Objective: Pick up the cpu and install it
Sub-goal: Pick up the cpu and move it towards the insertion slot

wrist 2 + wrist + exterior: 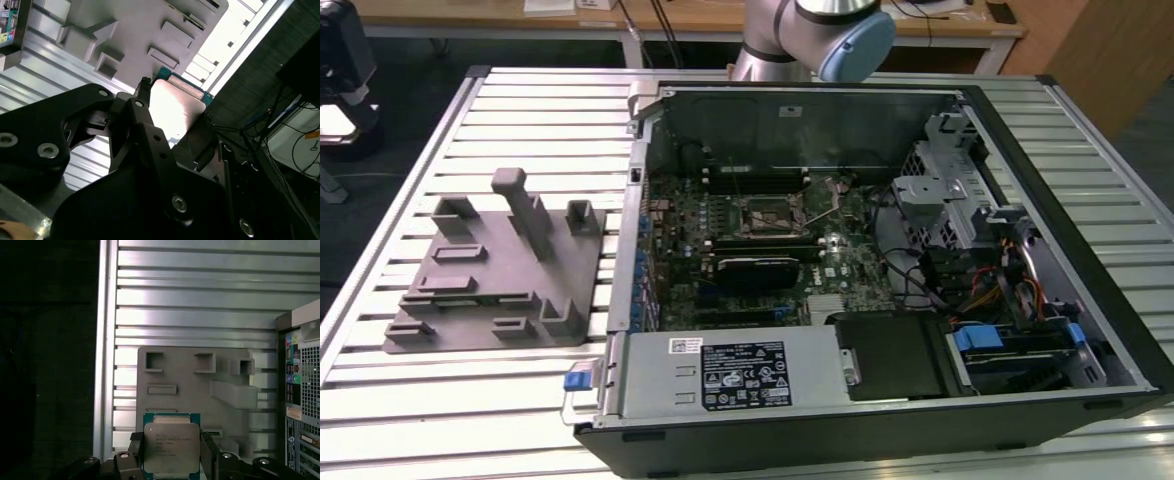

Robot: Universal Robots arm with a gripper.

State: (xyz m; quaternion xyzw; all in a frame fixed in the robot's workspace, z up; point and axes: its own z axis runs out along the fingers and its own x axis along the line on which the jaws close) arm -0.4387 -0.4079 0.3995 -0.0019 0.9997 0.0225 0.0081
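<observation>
The gripper (172,454) clamps the cpu (171,442) by opposite edges. It looks light, rigid, and likely delicate underneath.

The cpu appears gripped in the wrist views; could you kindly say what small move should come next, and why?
Probably carry the cpu toward the open case: the jaws hold it outside, with the grey block behind it, while the socket inside looks empty.
</observation>
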